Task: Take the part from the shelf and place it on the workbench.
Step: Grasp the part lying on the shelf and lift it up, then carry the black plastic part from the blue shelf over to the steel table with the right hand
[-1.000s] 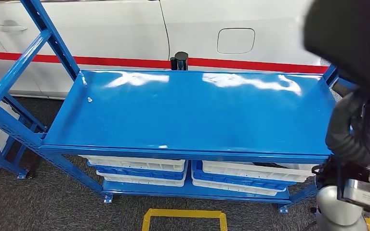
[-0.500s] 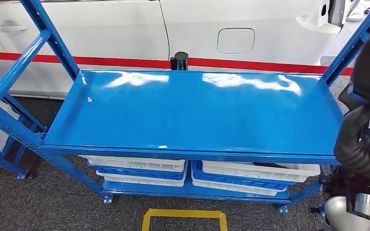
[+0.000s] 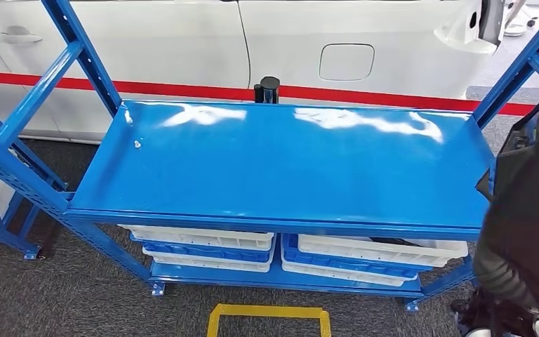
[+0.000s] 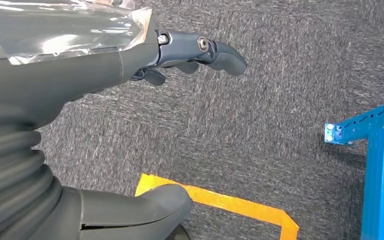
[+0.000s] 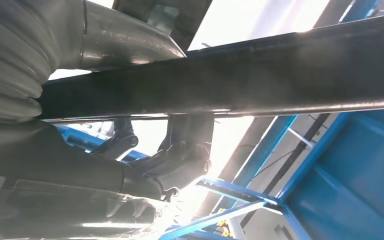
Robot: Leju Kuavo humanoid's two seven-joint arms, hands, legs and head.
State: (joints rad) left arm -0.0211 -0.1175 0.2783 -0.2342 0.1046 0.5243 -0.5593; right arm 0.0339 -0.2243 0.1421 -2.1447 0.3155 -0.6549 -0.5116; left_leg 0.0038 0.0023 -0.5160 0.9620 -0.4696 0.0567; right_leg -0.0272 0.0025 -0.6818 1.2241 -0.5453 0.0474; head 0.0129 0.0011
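The part (image 5: 290, 75) is a long dark panel lying across the right wrist view. My right hand (image 5: 145, 170) grips it, with the thick thumb over one face and the dark fingers (image 5: 185, 150) under the other. In the head view the same dark part (image 3: 537, 203) fills the right edge beside the blue shelf (image 3: 288, 168), whose top board is bare. My left hand (image 4: 70, 80) hangs over the grey carpet with its fingers (image 4: 215, 50) and thumb apart and nothing in it.
White bins (image 3: 203, 242) sit on the shelf's lower level. A white car beyond a red barrier belt stands behind it, with a black post (image 3: 269, 88) at the back edge. Yellow floor tape (image 3: 270, 312) lies in front. A blue shelf leg (image 4: 380, 165) is near my left hand.
The dark part has moved from the upper right corner of the head view down along the right edge. The view has shifted slightly.
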